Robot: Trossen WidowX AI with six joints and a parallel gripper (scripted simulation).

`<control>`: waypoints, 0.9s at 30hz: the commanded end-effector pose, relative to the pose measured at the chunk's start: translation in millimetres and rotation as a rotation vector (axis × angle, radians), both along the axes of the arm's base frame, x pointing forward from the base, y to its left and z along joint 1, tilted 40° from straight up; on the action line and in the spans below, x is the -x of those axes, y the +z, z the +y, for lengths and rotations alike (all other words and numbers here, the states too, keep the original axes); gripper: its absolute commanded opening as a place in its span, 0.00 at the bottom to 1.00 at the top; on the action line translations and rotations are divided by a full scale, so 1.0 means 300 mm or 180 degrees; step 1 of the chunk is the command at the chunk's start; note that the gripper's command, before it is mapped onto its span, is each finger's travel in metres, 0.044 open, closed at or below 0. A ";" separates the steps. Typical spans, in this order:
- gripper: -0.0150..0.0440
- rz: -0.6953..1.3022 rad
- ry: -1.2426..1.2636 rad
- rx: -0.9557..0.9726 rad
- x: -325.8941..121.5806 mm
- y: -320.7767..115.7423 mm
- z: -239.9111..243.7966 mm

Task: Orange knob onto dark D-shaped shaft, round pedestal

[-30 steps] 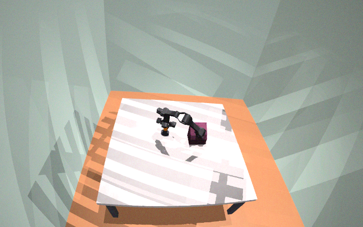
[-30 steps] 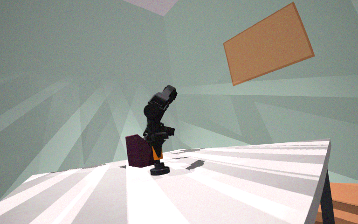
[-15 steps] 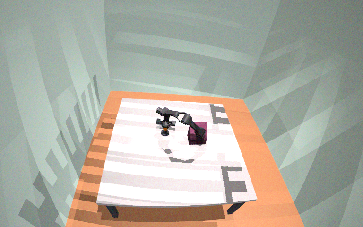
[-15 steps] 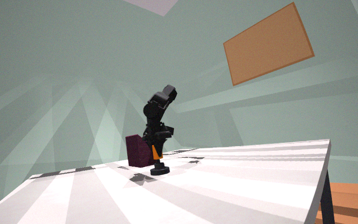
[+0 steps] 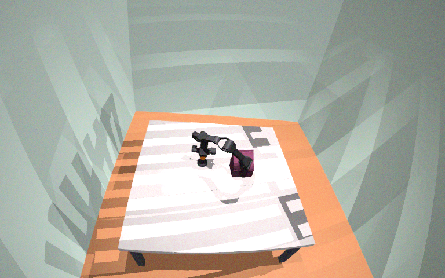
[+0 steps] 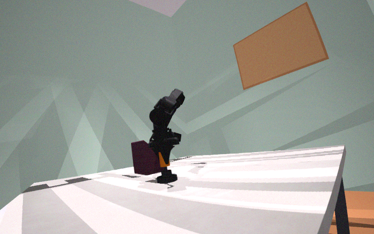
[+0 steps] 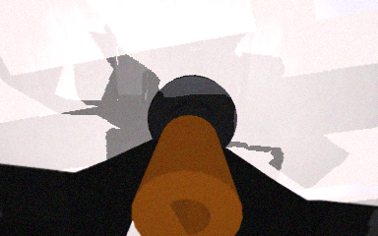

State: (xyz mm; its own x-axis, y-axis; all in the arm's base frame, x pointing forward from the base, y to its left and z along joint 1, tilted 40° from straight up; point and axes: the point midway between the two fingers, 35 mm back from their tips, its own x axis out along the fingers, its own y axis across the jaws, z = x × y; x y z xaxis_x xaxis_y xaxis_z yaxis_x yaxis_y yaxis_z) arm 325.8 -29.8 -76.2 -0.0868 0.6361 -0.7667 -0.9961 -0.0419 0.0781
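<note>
The orange knob (image 5: pixel 203 158) (image 6: pixel 163 162) (image 7: pixel 189 152) is upright between the fingers of my gripper (image 5: pixel 203 156) (image 6: pixel 165 161), which is shut on it. The dark round pedestal (image 5: pixel 201 163) (image 6: pixel 167 178) (image 7: pixel 197 87) stands on the table right below the knob. In the exterior view a short stretch of dark shaft (image 6: pixel 166 168) shows between the knob's lower end and the pedestal's base, so the knob is over the shaft and not down on the base. In the wrist view the knob's near end shows a D-shaped mark. The shaft's flat side is hidden.
A dark purple block (image 5: pixel 243 157) (image 6: pixel 144 160) stands on the white table (image 5: pixel 183 222) (image 6: pixel 248 190) by the arm's base, to the right of the pedestal in the top view. Bands of light and shadow cross the table. An orange-brown panel (image 6: pixel 281 47) is on the wall.
</note>
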 end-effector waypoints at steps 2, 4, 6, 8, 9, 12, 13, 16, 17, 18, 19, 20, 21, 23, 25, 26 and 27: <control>0.25 -0.0028 0.0007 0.0008 -0.007 0.009 -0.002; 0.25 -0.0028 0.0007 0.0008 -0.009 0.010 -0.001; 0.25 -0.0028 0.0007 0.0008 -0.010 0.011 -0.001; 0.25 -0.0028 0.0007 0.0007 -0.010 0.001 0.006; 0.25 -0.0028 0.0007 0.0007 -0.010 0.000 0.006; 0.25 -0.0028 0.0007 0.0007 -0.009 -0.003 0.007; 0.25 -0.0028 0.0007 0.0007 -0.009 -0.002 0.006; 0.25 -0.0028 0.0007 0.0007 -0.008 -0.003 0.005; 0.25 -0.0028 0.0007 0.0007 -0.008 -0.003 0.005; 0.25 -0.0028 0.0007 0.0007 -0.008 -0.003 0.005; 0.25 -0.0028 0.0007 0.0007 -0.008 0.000 0.002; 0.25 -0.0028 0.0007 0.0008 -0.007 0.003 -0.002; 0.25 -0.0028 0.0007 0.0008 -0.006 0.003 -0.004; 0.25 -0.0028 0.0007 0.0008 -0.004 0.005 -0.008; 0.25 -0.0048 0.0032 0.0006 -0.003 0.006 -0.010; 0.25 -0.0084 0.0075 0.0001 -0.003 0.007 -0.010; 0.25 -0.0142 0.0145 -0.0007 -0.002 0.007 -0.011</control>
State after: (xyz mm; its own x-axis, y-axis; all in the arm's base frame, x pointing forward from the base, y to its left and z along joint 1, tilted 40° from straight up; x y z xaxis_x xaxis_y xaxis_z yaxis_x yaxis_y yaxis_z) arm 326.6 -29.4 -75.8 -0.0868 0.6353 -0.7674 -0.9962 -0.0592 0.0637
